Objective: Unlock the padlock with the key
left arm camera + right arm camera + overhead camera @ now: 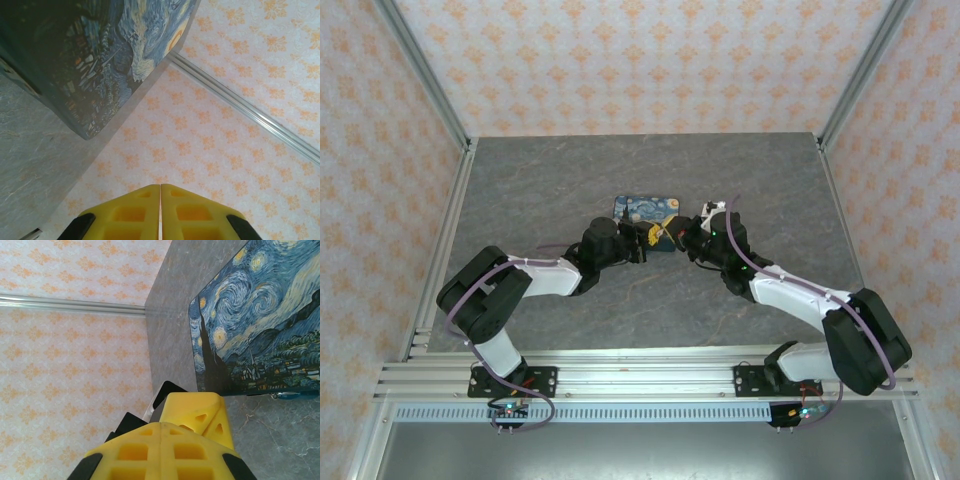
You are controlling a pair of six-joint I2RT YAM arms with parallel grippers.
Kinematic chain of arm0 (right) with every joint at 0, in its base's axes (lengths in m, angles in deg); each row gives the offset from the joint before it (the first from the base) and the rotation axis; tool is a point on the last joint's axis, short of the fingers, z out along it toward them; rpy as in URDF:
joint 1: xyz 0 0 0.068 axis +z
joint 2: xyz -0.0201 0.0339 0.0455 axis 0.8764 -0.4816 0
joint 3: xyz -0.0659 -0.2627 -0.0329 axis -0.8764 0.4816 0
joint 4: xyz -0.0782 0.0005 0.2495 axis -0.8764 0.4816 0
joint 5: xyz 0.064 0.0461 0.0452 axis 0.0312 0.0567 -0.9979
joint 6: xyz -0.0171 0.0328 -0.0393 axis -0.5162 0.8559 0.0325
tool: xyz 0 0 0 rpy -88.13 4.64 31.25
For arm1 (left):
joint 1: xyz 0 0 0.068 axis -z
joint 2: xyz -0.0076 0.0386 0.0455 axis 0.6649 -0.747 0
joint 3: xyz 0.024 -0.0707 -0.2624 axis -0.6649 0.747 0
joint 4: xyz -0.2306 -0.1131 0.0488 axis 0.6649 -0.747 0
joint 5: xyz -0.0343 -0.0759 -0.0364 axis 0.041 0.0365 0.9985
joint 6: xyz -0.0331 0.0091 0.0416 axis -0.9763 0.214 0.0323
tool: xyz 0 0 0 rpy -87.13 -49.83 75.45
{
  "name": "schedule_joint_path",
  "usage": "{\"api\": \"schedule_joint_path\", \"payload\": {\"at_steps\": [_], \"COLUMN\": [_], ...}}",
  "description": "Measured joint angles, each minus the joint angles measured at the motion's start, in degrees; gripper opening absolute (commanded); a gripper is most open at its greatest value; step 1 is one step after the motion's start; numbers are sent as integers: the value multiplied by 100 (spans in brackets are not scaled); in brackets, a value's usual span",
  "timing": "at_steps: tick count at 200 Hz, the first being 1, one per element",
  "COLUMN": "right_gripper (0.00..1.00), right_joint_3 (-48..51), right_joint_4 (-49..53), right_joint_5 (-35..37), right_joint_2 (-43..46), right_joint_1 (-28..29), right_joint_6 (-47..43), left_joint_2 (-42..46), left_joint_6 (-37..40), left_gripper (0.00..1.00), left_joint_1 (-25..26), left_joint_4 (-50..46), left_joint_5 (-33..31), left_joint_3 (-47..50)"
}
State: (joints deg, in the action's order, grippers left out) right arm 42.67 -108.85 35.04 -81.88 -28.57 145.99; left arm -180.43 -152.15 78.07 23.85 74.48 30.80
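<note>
Tabletop (540, 190) of grey, stone-veined material, enclosed on three sides by walls (620, 60) papered in pale pink with an orange floral repeat; aluminium posts (420, 75) mark the rear corners, and a slotted aluminium rail (650, 375) carries both arm bases at the near edge. Near the middle of the table lies a flat box (645, 208) printed with a blue-and-yellow Starry Night scene. The padlock (295, 395) appears in the right wrist view as a narrow teal sliver along the box edge facing the grippers, where box meets table, with a small bright metal part at its end; its shackle is too small to make out. Left gripper (644, 241) and right gripper (673, 237) stand almost tip to tip just in front of that edge. Left wrist view: yellow jaws pressed together, a box corner above them to the left. Right wrist view: yellow jaws likewise together, a further yellow finger block just beyond them
</note>
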Motion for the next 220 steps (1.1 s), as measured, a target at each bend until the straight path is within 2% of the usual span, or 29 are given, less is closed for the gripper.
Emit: {"api": "schedule_joint_path", "payload": {"at_steps": [11,123,199,220], "right_gripper": [0,0,0,0], "right_joint_3": [4,20,-295,-339], "right_joint_4": [0,127,376,393], "right_joint_5": [2,35,-291,-352], "right_joint_2": [11,151,74,26], "right_joint_1": [0,0,0,0], "right_joint_6": [0,-116,-544,-586], "left_joint_2": [0,127,190,190], "left_joint_6": [52,363,560,575], "left_gripper": [0,0,6,0], "left_joint_1": [0,0,28,37], "left_joint_4": [-7,-214,-426,-428], "left_joint_5": [0,-20,-20,-20], "left_joint_3": [0,-22,-181,-190]}}
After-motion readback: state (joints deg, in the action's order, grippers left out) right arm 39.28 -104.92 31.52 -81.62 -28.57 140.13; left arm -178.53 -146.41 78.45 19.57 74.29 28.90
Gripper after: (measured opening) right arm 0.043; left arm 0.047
